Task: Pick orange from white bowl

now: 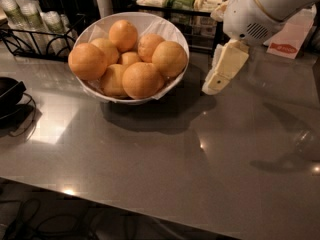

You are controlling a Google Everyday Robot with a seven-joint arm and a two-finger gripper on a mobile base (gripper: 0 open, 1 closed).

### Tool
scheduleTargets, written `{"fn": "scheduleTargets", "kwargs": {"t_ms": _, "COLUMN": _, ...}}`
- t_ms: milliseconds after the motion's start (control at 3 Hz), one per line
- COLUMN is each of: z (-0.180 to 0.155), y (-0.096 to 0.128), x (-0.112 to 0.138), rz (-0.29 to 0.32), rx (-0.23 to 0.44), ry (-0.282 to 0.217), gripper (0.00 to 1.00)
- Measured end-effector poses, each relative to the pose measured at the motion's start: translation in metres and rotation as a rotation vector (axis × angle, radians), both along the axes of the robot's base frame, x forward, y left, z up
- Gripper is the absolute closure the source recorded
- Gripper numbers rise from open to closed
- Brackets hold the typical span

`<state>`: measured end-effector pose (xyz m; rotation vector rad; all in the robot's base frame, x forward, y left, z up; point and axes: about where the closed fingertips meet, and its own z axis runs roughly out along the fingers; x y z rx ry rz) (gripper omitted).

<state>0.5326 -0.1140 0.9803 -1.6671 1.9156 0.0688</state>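
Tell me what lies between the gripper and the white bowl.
In the camera view, only bare, shadowed countertop separates the gripper, hovering at right, from the white bowl.

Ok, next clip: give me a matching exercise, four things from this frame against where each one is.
Things:
1. orange
2. white bowl
3. gripper
4. black wire rack

Places:
A. at the back left, behind the bowl
B. right of the bowl, outside it
C. piled inside the bowl
D. standing on the grey counter

Pairs: 1-C, 2-D, 3-B, 4-A
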Motion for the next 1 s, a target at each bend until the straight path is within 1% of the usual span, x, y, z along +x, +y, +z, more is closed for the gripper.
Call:
{"fn": "scheduleTargets", "kwargs": {"t_ms": 333, "z": 0.003, "y": 0.021, "x": 0.022, "rz": -0.011, "rx": 0.085, "ry": -0.03, "gripper": 0.0}}
{"fn": "scheduleTargets", "kwargs": {"t_ms": 667, "z": 0.007, "y": 0.038, "x": 0.035, "rz": -0.013, "rx": 0.143, "ry": -0.053, "gripper": 0.0}}
{"fn": "scheduleTargets", "kwargs": {"t_ms": 1000, "z": 0.007, "y": 0.038, "x": 0.035, "rz": -0.013, "rx": 0.144, "ry": -0.053, "gripper": 0.0}}
